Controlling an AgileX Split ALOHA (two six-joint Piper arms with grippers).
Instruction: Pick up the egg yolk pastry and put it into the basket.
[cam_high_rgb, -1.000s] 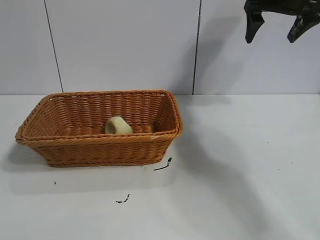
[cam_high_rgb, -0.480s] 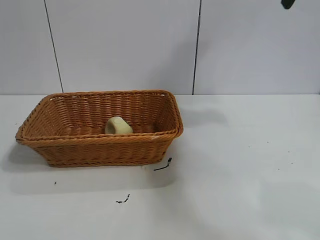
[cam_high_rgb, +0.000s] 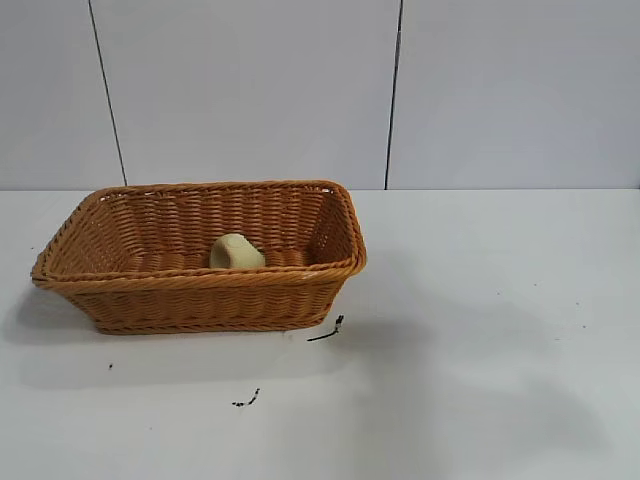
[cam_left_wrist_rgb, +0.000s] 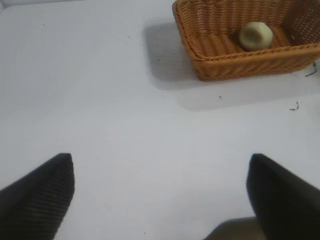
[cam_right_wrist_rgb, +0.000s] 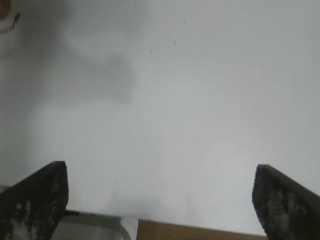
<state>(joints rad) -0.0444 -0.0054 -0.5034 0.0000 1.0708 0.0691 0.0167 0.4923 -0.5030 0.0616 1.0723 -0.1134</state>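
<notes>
The egg yolk pastry (cam_high_rgb: 236, 251), a small pale yellow-cream lump, lies inside the orange-brown wicker basket (cam_high_rgb: 200, 290) at the left of the table. In the left wrist view the pastry (cam_left_wrist_rgb: 255, 35) sits in the basket (cam_left_wrist_rgb: 235, 62), far from my left gripper (cam_left_wrist_rgb: 161, 165), which is open and empty over bare table. My right gripper (cam_right_wrist_rgb: 160, 170) is open and empty above bare white table near its edge. Neither gripper shows in the exterior view.
Small black marks (cam_high_rgb: 327, 331) lie on the white table in front of the basket. A grey panelled wall stands behind the table. The table's edge and a brown surface (cam_right_wrist_rgb: 200, 232) show below my right gripper.
My right gripper has risen out of the exterior view at the top right. The pastry and basket have not moved.
</notes>
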